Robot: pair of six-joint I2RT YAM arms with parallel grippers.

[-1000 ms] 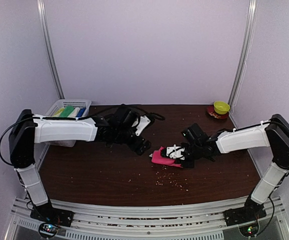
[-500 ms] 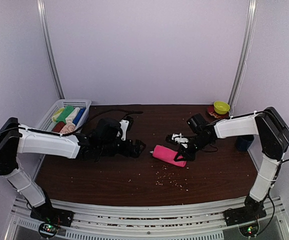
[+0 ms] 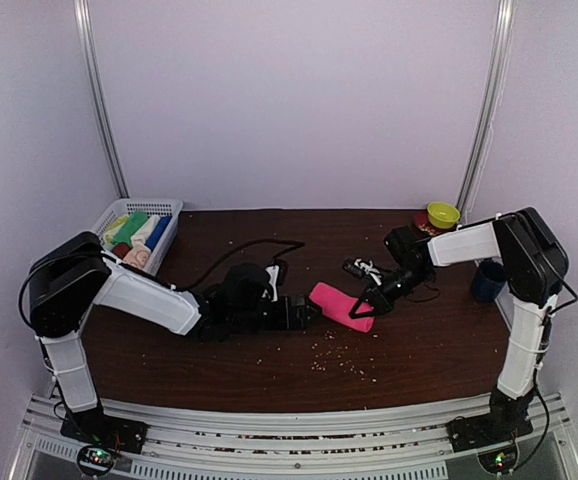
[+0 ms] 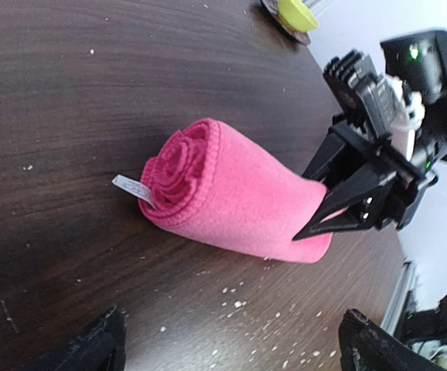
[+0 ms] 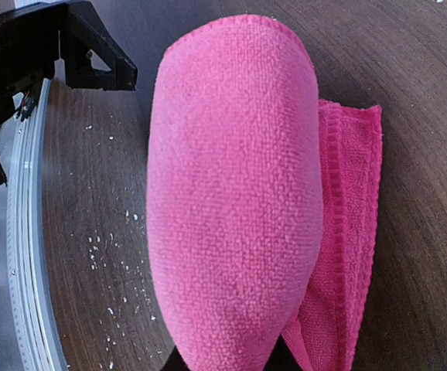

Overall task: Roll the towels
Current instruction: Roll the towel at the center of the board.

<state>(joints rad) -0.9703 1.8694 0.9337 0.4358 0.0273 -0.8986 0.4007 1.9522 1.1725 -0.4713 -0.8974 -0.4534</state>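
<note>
The left arm has dropped low and swung right, bringing its open tool [image 3: 307,308] just beside the towel's [image 3: 339,304] left end. The right tool [image 3: 367,302] has drawn back to the right end, so the towel, half hidden before, shows as a full roll.

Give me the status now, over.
Left gripper: jaws open, facing pink towel. Right gripper: jaws shut on its far end. Towel rolled, on table. Crumbs around.

The towel [image 4: 231,201] is plain hot pink (white tag [image 4: 133,188]); basket towels [image 3: 139,228] seem green and blue.
</note>
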